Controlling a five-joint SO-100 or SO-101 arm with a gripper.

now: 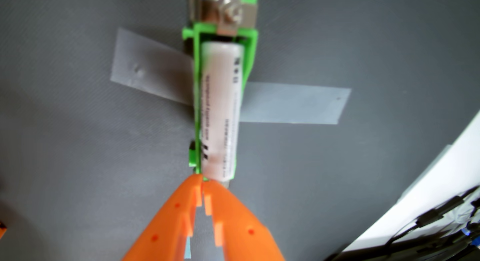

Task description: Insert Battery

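The battery, a white cylinder with printed text, lies lengthwise in the green holder at the centre of the wrist view, running from the metal contact clip at the top edge down toward the lower middle. The orange gripper rises from the bottom of the frame with its tips drawn together and nothing between them, right at the battery's near end and the holder's lower lip. The holder is fixed to the grey table by strips of pale tape reaching to the upper left and the right. The battery's near end seems to sit slightly proud (blur makes this uncertain), so a push off its axis could pop it out sideways. Too hard a shove could peel the tape and slide the holder, or the tips could slip off the rounded end and jab the green rail.
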